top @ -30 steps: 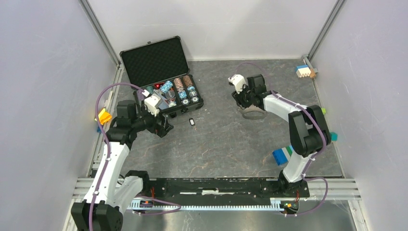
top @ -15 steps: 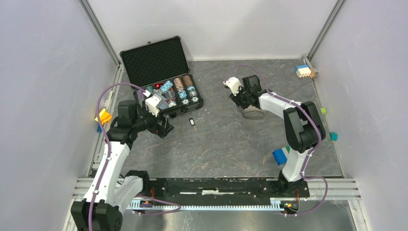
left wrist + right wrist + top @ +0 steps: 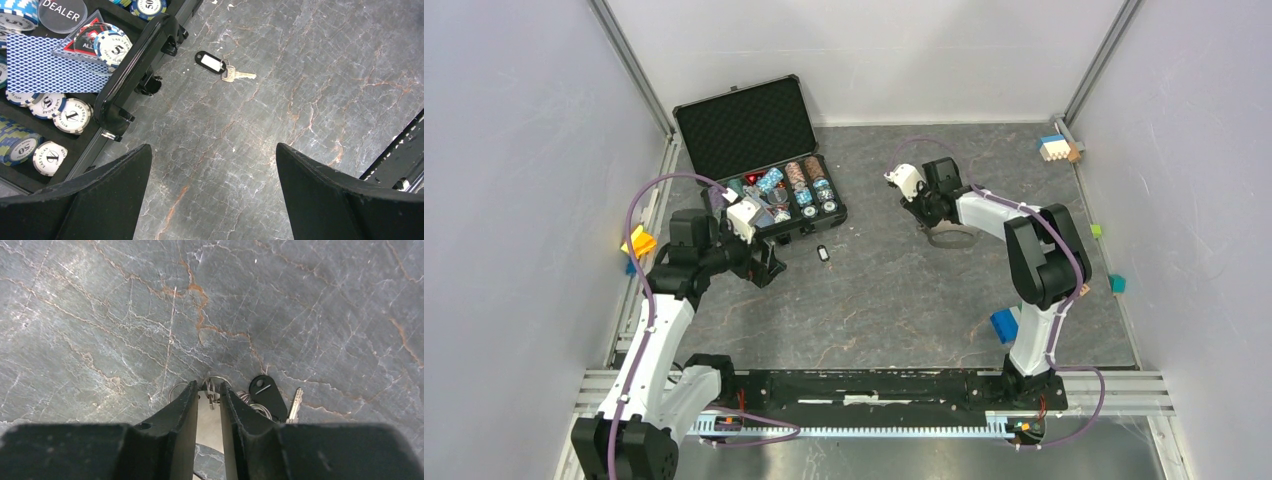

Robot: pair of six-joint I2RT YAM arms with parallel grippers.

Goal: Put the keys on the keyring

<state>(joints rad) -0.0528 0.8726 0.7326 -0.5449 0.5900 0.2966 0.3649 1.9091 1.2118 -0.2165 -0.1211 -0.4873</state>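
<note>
Rightward in the overhead view, the right arm has swung its wrist and elbow a little to the left since the earlier frame; the left arm sits as it did.

The left fingers (image 3: 100, 200) are spread wide with nothing between them, hovering above the tabletop (image 3: 310, 90). To their left lies the open poker case (image 3: 131, 70), its handle and latches jutting toward the gap. Ahead of them, roughly in line with the gap and just beside the case's front edge, lies the loose key (image 3: 226, 69) with its black-and-white tag. Its long axis runs crosswise to the fingers' reach, tag end toward the case, blade pointing right. This arm is clearly the nearer one to it.

Well apart to the right, the right fingers (image 3: 175, 425) are drawn close, with only a narrow slot left. The keyring (image 3: 214, 384) sits at their tips, a black tag (image 3: 265, 392) and a second key (image 3: 296, 405) fanned out just to the right. Whether they have actually clamped the ring I cannot tell.

The stone-patterned surface is hard and flat, so the thin key probably offers little edge to catch. Room is open to the key's right and tight on the case side.
</note>
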